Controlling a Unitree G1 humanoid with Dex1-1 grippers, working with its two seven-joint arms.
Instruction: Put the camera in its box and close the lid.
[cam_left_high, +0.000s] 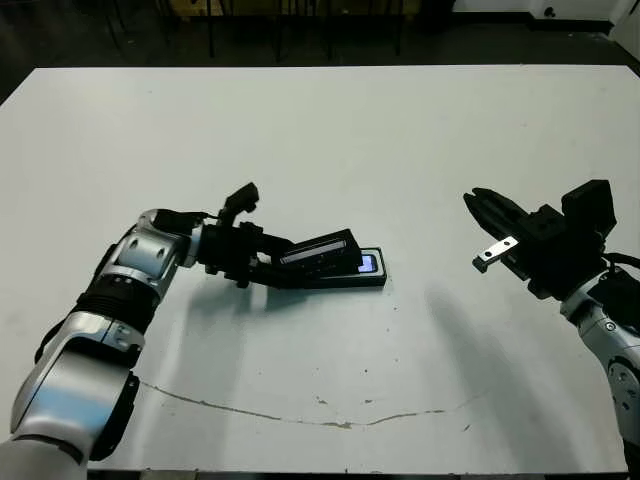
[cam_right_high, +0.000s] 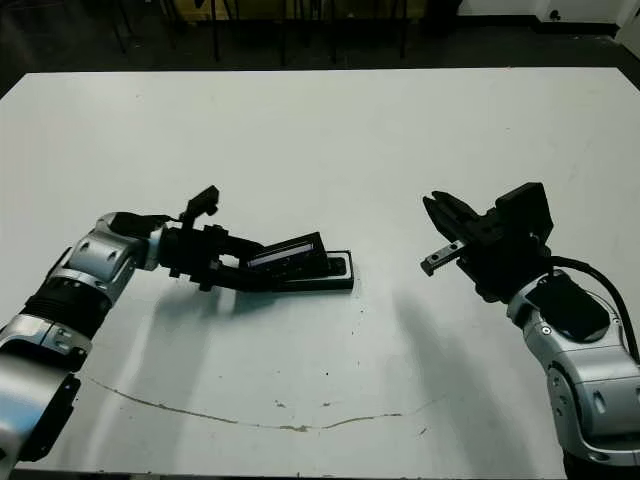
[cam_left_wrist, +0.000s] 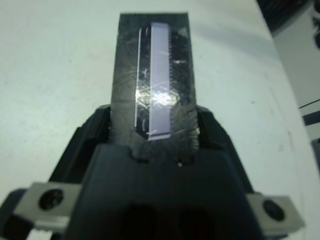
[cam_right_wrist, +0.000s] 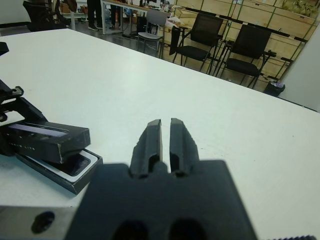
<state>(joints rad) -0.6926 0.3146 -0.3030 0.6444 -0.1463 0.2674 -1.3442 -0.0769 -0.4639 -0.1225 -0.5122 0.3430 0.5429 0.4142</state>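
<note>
The box (cam_left_high: 381, 281) lies flat near the middle of the table. Inside it rests the camera (cam_left_high: 367, 264), its small bluish screen showing at the box's right end. The lid (cam_left_high: 318, 250), black with a shiny grey strip, is tilted over the left part of the box, its right end raised. My left gripper (cam_left_high: 290, 262) is shut on the lid's left end, one finger on each long side, as the left wrist view shows (cam_left_wrist: 155, 90). Off to the right, my right gripper (cam_left_high: 472, 200) hovers above the table, shut and empty, pointing to the back left.
A thin brown crack-like line (cam_left_high: 300, 418) runs across the white table (cam_left_high: 320, 130) near its front edge. Black chairs (cam_right_wrist: 245, 47) and shelving stand beyond the table's far side.
</note>
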